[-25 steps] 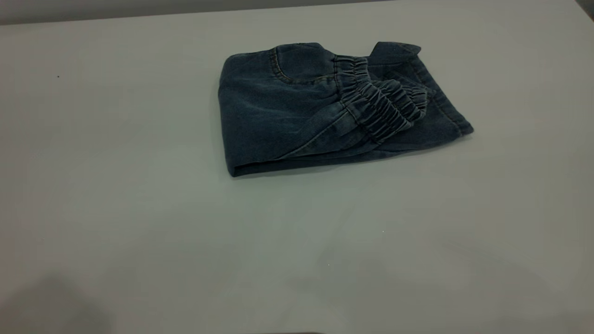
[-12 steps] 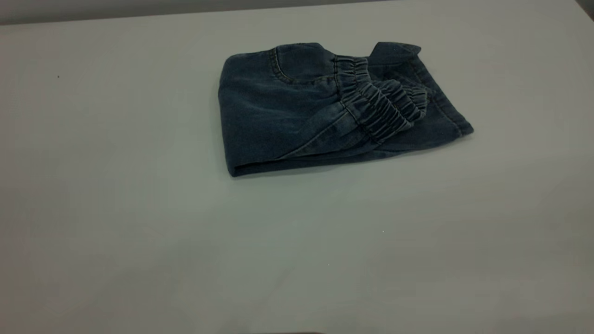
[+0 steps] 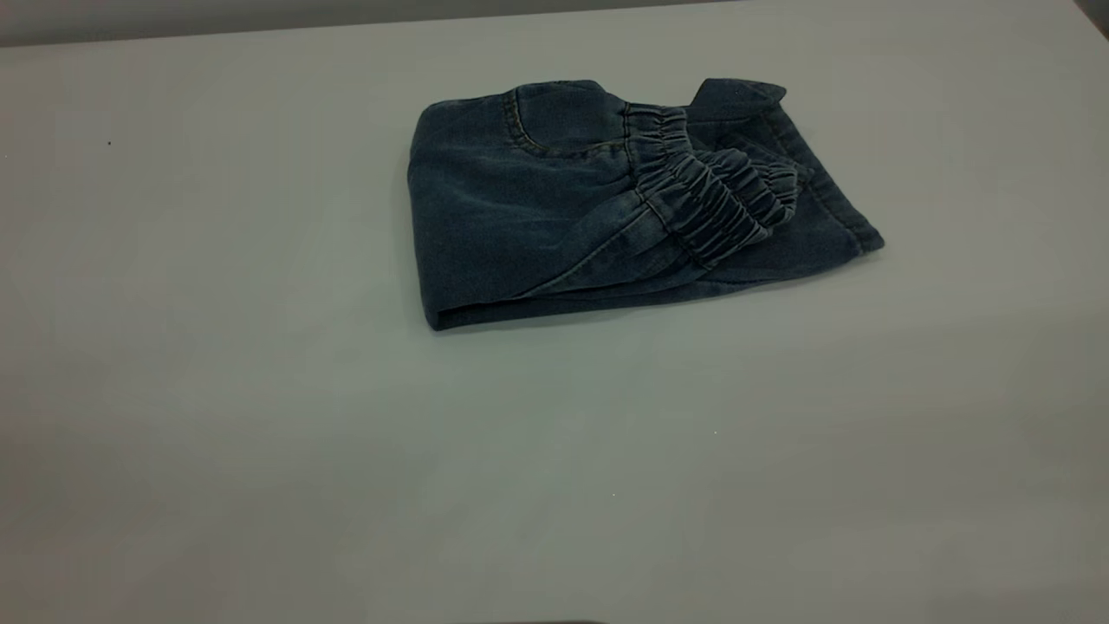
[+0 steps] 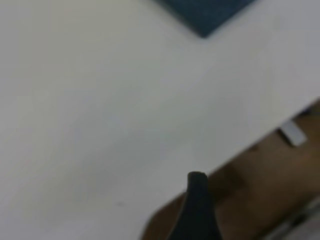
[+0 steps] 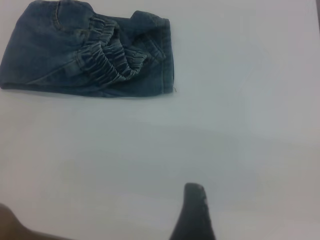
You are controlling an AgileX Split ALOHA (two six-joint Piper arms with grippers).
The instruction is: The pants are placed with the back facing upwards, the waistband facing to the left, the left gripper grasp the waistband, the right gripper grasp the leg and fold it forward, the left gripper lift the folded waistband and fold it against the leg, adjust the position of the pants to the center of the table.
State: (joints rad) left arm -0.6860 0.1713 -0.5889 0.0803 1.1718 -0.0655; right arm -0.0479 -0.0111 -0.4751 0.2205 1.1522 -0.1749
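A wide, plain pale grey table (image 3: 260, 390) fills the exterior view, with a darker strip of background beyond its far edge. On it lie the short blue denim pants (image 3: 554, 208), already folded into a compact packet. By the look of things both folds are done: the gathered, ruffled elastic waistband (image 3: 702, 204) sits on top of the packet, turned over onto the leg (image 3: 814, 208), whose flat stitched hem sticks out at the packet's right end. What seems left, at most, is the centring; the packet rests in the far half of the table, a little toward the right edge and well apart from the near edge, so it may still want a nudge toward the middle.

The denim is dark with paler faded streaks, a curved pocket seam shows near the packet's far edge, and the left end is a clean folded edge. One hem corner at the far right stands slightly raised.

Neither arm shows in the exterior view. The left gripper (image 4: 197, 210) hangs over the table's edge, well away from the pants, only a corner of which shows in its wrist view. The right gripper (image 5: 192, 212) hangs over bare table, also well apart. Each shows a single dark fingertip, so I cannot tell whether either is spread or pressed together.
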